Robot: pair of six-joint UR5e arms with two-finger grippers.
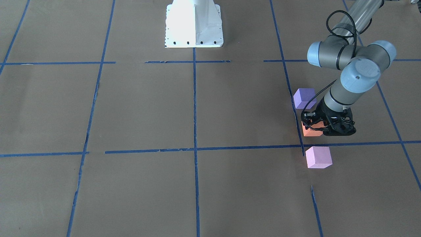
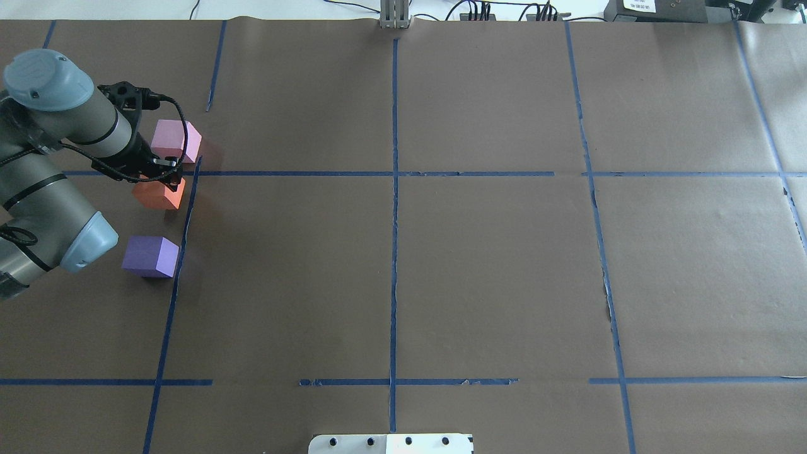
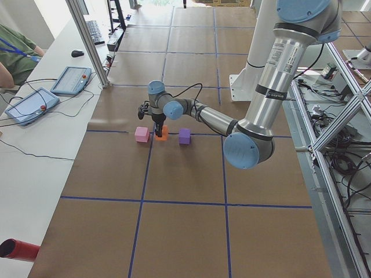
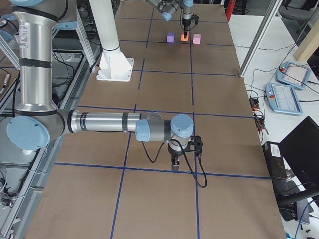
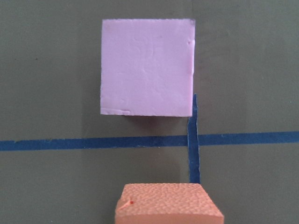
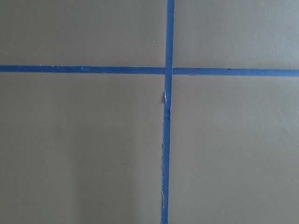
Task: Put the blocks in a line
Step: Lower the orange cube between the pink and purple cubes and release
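Three cubes stand in a row at the table's left side beside a blue tape line. The pale pink block (image 1: 318, 157) (image 2: 173, 140) is farthest from the robot. The orange block (image 1: 310, 132) (image 2: 157, 195) is in the middle and the violet-purple block (image 1: 304, 97) (image 2: 150, 256) is nearest. My left gripper (image 1: 316, 126) (image 2: 161, 180) comes down from above and is shut on the orange block. The left wrist view shows the orange block (image 5: 168, 205) close below and the pink block (image 5: 147, 67) beyond it. My right gripper (image 4: 175, 164) hangs over bare table far away; I cannot tell whether it is open or shut.
The white robot base (image 1: 194, 23) stands at the robot's side of the table. Blue tape lines (image 2: 394, 208) form a grid on the brown paper. Operator tablets (image 4: 286, 97) lie on the white bench beyond the far table edge.
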